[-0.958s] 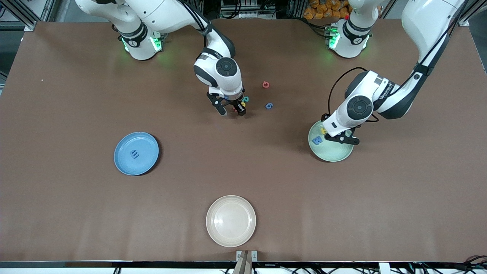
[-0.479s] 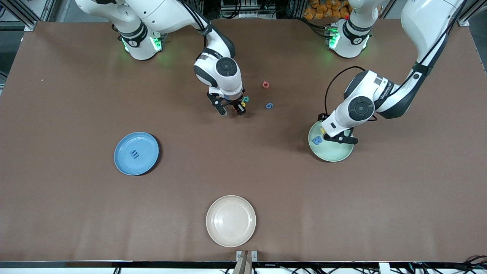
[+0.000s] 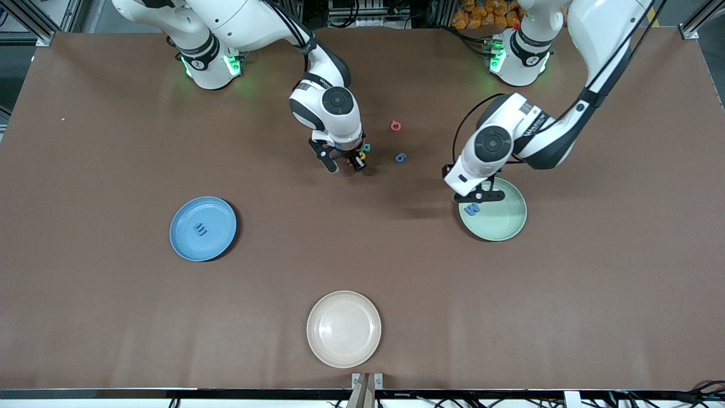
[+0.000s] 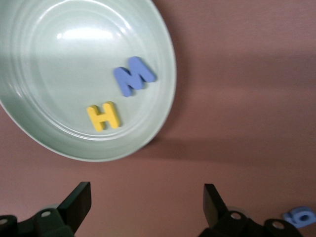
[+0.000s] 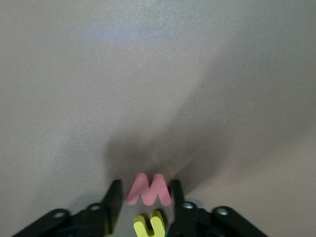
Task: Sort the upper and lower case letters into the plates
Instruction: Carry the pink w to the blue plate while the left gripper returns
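Note:
My right gripper (image 3: 346, 166) (image 5: 145, 192) is down at the table among the loose letters. Its fingers flank a pink-red M (image 5: 149, 190), one touching it and the other a sliver away. A yellow letter (image 5: 149, 224) and a teal one (image 3: 366, 148) lie beside it. A red letter (image 3: 396, 126) and a blue one (image 3: 401, 157) (image 4: 301, 215) lie toward the left arm's end. My left gripper (image 3: 478, 196) (image 4: 145, 192) hangs open and empty over the pale green plate's (image 3: 501, 224) (image 4: 49, 74) edge. That plate holds a blue M (image 3: 471, 208) (image 4: 133, 75) and a yellow H (image 4: 103, 116). The blue plate (image 3: 181, 238) holds one blue letter (image 3: 200, 229).
A cream-white plate (image 3: 344, 328) sits near the table's front edge, nearest the front camera. Bare brown table lies between the three plates.
My left arm has lifted off the green plate and swung toward the table's middle. The right gripper's fingers have drawn in around the pink-red M.

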Controlling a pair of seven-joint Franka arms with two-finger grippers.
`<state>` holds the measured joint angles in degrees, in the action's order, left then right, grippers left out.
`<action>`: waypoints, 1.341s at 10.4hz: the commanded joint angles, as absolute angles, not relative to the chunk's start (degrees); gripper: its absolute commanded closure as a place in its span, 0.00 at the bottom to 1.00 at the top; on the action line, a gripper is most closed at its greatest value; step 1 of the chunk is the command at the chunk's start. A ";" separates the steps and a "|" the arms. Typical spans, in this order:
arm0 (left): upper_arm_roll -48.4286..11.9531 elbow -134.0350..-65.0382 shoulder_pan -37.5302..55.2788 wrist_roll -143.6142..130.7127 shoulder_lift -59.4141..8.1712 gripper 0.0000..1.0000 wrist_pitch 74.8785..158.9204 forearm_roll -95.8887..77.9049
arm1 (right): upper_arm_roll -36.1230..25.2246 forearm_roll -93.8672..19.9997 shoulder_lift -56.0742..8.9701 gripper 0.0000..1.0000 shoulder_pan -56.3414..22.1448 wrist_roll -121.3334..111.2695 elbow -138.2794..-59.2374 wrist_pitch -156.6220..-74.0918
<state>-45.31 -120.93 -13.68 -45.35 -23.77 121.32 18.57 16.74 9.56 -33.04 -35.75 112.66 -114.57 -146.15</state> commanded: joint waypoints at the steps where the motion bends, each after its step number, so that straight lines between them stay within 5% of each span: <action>1: -45.26 -118.48 -11.44 -50.25 -25.83 0.00 121.03 17.67 | 16.96 13.26 -34.27 0.82 -35.86 114.87 -113.82 -146.69; 2: -45.26 -117.43 -10.90 -51.84 -26.36 0.00 121.03 17.67 | 17.22 13.27 -33.93 1.00 -35.77 114.87 -113.82 -146.17; 6: -45.26 -115.05 -8.88 -56.59 -28.38 0.00 121.02 17.32 | 17.84 13.27 -30.51 1.00 -32.27 110.42 -113.73 -141.27; 14: -44.74 -114.08 -3.52 -67.24 -32.51 0.00 127.27 16.69 | 20.83 12.04 -21.54 1.00 -8.30 76.96 -113.64 -129.12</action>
